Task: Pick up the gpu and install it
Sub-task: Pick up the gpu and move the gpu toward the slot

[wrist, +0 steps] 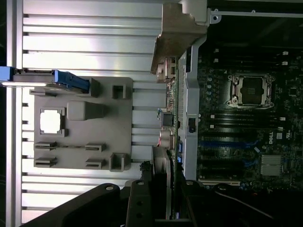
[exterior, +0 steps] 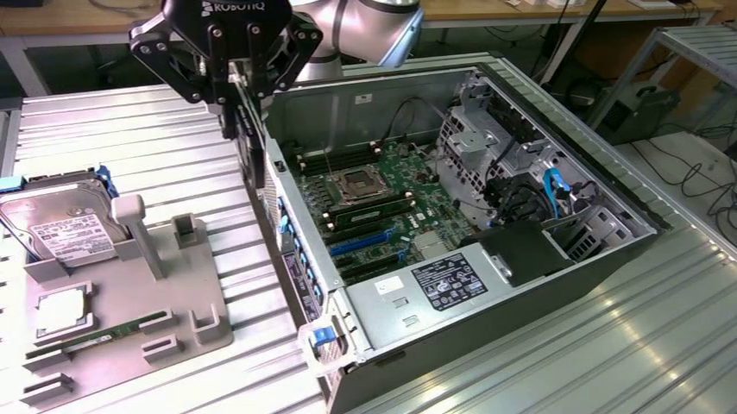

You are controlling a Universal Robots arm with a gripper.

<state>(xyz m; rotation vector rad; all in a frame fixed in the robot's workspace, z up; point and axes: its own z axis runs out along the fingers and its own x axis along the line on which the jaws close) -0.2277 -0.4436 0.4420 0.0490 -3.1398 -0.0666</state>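
The gpu (exterior: pixel 238 110) hangs edge-on from my gripper (exterior: pixel 237 79), whose fingers are shut on its top edge. It is held in the air over the near wall of the open computer case (exterior: pixel 288 181), at the exterior view's upper left. In the wrist view the gpu (wrist: pixel 171 111) runs away from the gripper (wrist: pixel 163 177) as a thin green board, with its silvery end bracket (wrist: pixel 179 30) at the far end. It lines up along the case wall, beside the motherboard (wrist: pixel 241 123). The blue expansion slots (exterior: pixel 362 241) lie lower inside the case.
A grey fixture plate (exterior: pixel 173 302) sits on the ribbed metal table at the exterior view's left. It holds a hard drive (exterior: pixel 64 228), a square processor (exterior: pixel 64 312) and a narrow memory stick (exterior: pixel 98 336). Drive bays and cables (exterior: pixel 541 198) fill the case's right side.
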